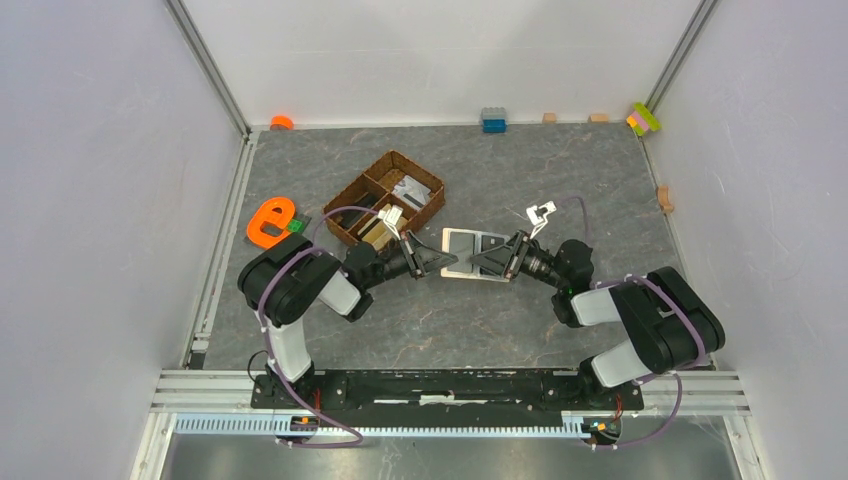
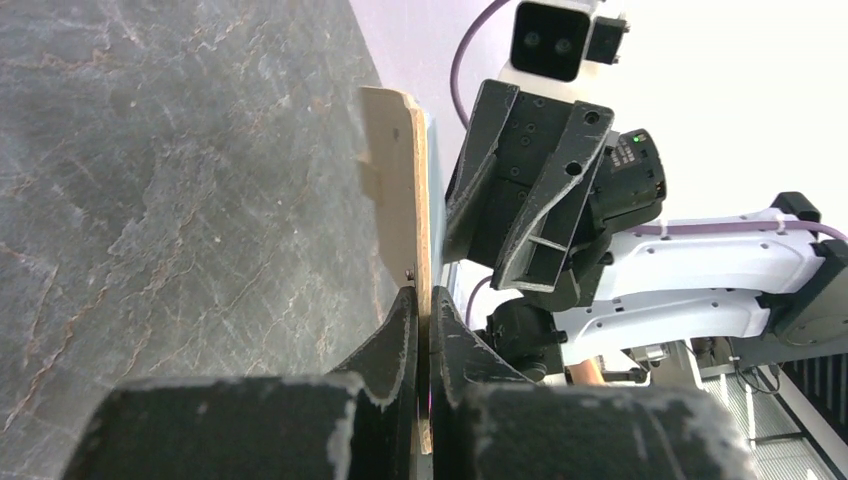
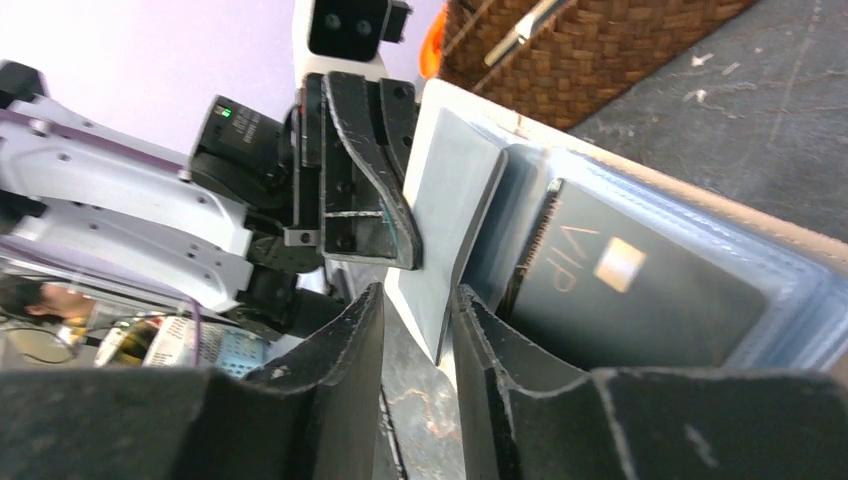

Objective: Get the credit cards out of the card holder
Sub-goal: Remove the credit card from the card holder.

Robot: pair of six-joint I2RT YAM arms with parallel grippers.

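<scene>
Mid-surface (image 1: 560, 180), just in front of a wicker basket (image 1: 385, 197), the open card holder (image 1: 462, 243) sits between both arms. The left end effector (image 2: 423, 305) pinches its beige edge. The right end effector (image 3: 420, 300) is closing around the edge of a pale card (image 3: 445, 210), beside a sleeved dark VIP card (image 3: 620, 290).

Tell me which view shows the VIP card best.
Right wrist: the VIP card sits close, lettering readable, in a clear sleeve. Top external shows only a small dark patch; left wrist sees the card holder edge-on, card hidden.
</scene>
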